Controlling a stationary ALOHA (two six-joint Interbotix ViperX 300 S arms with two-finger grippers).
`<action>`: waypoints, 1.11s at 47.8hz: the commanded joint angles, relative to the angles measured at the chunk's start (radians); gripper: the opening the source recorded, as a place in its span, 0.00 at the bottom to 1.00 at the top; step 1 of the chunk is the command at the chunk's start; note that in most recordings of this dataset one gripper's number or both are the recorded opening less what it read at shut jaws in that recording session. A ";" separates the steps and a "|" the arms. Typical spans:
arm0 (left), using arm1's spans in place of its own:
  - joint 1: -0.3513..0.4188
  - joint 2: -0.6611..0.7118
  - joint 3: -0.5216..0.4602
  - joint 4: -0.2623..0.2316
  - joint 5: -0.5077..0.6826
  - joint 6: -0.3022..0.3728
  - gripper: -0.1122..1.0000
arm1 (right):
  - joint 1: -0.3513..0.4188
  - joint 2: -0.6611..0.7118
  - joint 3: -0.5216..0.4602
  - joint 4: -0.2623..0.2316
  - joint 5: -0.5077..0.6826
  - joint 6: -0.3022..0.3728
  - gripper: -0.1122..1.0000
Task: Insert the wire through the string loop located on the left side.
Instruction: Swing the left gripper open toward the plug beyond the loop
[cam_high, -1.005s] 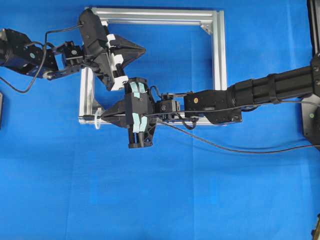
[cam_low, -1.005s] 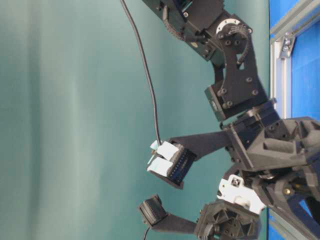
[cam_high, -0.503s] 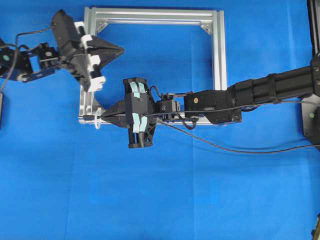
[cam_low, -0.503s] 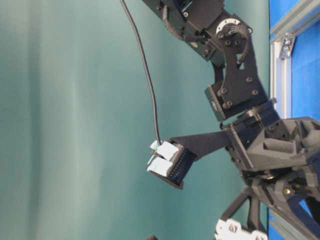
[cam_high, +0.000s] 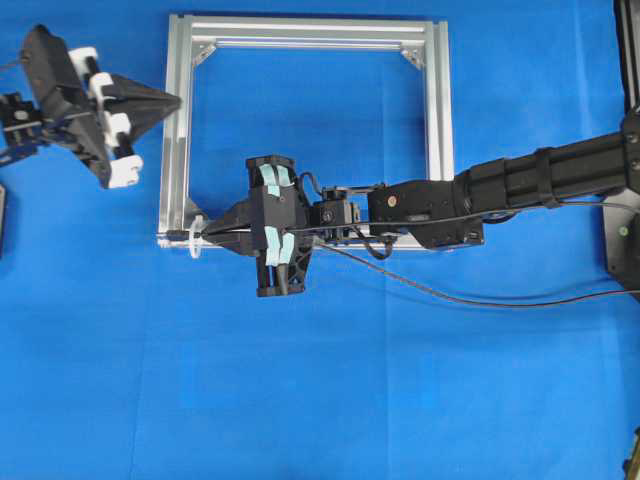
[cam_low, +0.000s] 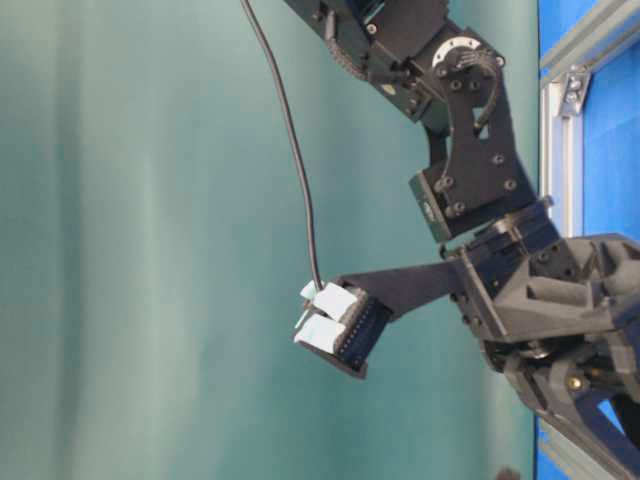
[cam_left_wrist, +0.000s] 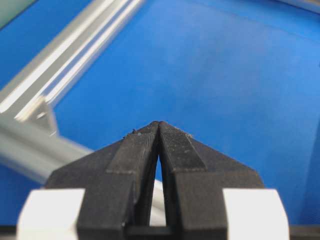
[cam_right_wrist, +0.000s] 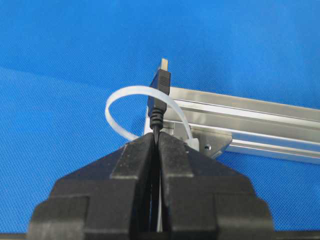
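Note:
My right gripper (cam_high: 205, 234) is shut on the wire just behind its plug, at the silver frame's (cam_high: 437, 100) lower left corner. In the right wrist view the black plug (cam_right_wrist: 161, 82) sticks out past the shut fingertips (cam_right_wrist: 142, 145). It crosses the white string loop (cam_right_wrist: 116, 101) tied to the frame corner (cam_right_wrist: 210, 137), and its metal tip lies beyond the loop's arc. From overhead the plug (cam_high: 178, 237) pokes left of the string loop (cam_high: 195, 248). My left gripper (cam_high: 176, 99) is shut and empty, just left of the frame's left rail. Its pressed fingertips (cam_left_wrist: 170, 137) hover over that rail.
The wire's slack (cam_high: 470, 298) trails right across the blue cloth below my right arm (cam_high: 520, 185). The frame rail (cam_left_wrist: 65, 50) runs diagonally at the left of the left wrist view. The table-level view shows the right arm's wrist links (cam_low: 470, 200) against a teal backdrop.
My left gripper has pulled back leftward, from over the frame's inside to outside its left rail, and has left the table-level view. The right gripper and the plug have not moved.

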 joint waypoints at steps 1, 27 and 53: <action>0.021 -0.034 0.012 0.002 -0.009 0.002 0.10 | 0.003 -0.021 -0.017 0.003 -0.005 0.002 0.10; -0.178 -0.127 0.054 0.011 0.021 -0.008 0.10 | 0.003 -0.021 -0.018 0.003 -0.005 0.002 0.10; -0.391 -0.250 0.075 0.011 0.150 -0.040 0.10 | 0.003 -0.021 -0.020 0.003 -0.008 0.002 0.10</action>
